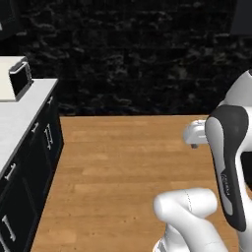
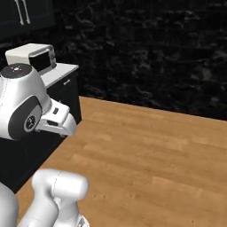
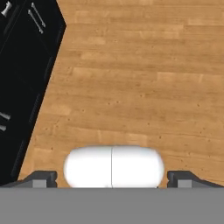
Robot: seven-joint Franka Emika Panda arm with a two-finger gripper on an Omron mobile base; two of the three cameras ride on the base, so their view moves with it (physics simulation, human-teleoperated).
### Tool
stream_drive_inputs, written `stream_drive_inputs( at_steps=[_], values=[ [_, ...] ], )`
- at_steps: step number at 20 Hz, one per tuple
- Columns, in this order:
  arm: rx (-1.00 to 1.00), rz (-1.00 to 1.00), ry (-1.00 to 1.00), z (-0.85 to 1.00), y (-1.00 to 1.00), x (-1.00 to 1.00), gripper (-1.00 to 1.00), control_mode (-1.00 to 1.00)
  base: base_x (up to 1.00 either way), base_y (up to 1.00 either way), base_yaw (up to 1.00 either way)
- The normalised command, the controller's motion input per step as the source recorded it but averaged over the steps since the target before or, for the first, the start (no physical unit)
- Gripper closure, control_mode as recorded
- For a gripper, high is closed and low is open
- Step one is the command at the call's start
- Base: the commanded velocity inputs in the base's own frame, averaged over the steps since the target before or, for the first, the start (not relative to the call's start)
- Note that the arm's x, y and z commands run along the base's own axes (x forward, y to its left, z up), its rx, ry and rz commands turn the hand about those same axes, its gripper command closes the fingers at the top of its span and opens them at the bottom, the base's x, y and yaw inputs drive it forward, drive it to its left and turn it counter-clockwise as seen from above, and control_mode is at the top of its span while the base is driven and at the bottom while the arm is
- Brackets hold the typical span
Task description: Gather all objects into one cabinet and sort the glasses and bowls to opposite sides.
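Gripper (image 3: 112,180) aimed down at bare wood floor (image 3: 144,87), 2 fingertips wide apart, holding nothing. No cups or bowls in sight; whereabouts impossible to tell. Black drawers (image 3: 22,74) along floor's left edge, toaster oven (image 2: 33,56) on counter (image 1: 19,115). Risk: clipping the counter corner while driving.

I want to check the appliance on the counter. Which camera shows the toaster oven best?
The right base view: the toaster oven shows its whole top and its dark front window, on the white counter. The left base view catches it side-on at the edge of the picture. The hand view looks at wooden floor.
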Motion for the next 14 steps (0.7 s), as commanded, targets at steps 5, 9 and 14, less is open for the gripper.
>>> stream_drive_inputs(
  at_steps=[5, 9, 14],
  values=[
    [0.00, 0.00, 0.00, 0.00, 0.00, 0.00, -1.00, 1.00, 1.00, 0.12, 0.00],
    [0.00, 0.00, 0.00, 0.00, 0.00, 0.00, -1.00, 1.00, 1.00, 0.14, 0.00],
    [0.00, 0.00, 0.00, 0.00, 0.00, 0.00, -1.00, 1.00, 1.00, 0.17, -0.01]
  ],
)
